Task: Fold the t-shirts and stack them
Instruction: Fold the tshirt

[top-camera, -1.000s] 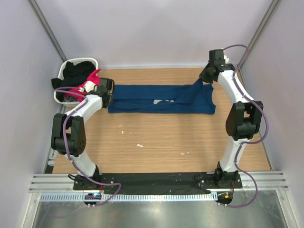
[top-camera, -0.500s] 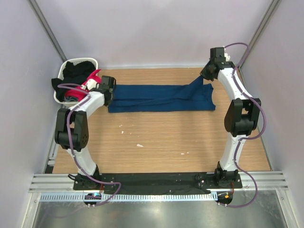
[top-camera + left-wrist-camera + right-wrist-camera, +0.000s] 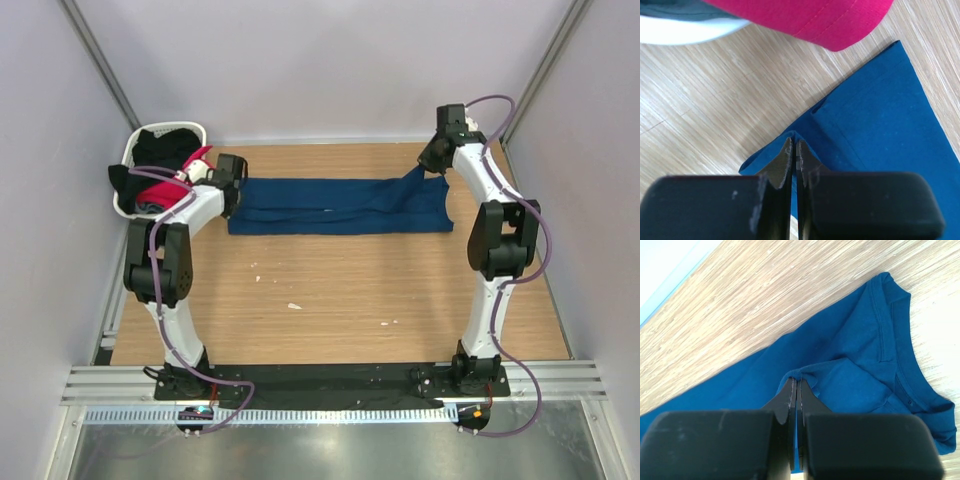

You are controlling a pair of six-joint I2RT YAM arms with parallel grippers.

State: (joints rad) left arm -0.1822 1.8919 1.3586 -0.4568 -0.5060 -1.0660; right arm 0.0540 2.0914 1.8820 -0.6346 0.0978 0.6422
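Light wood-grain table (image 3: 330, 300) enclosed by pale lilac walls (image 3: 320, 60). Across the upper middle of the overhead view, a navy t-shirt (image 3: 340, 205) lies folded into a long flat band. The left gripper (image 3: 794, 145) and right gripper (image 3: 794, 382) are each pinched tight on opposite ends of it, raising small peaks of cloth.

The wooden table (image 3: 340, 290) — navy t-shirt (image 3: 330, 205) stretched across, white basket (image 3: 129, 158) at corner.
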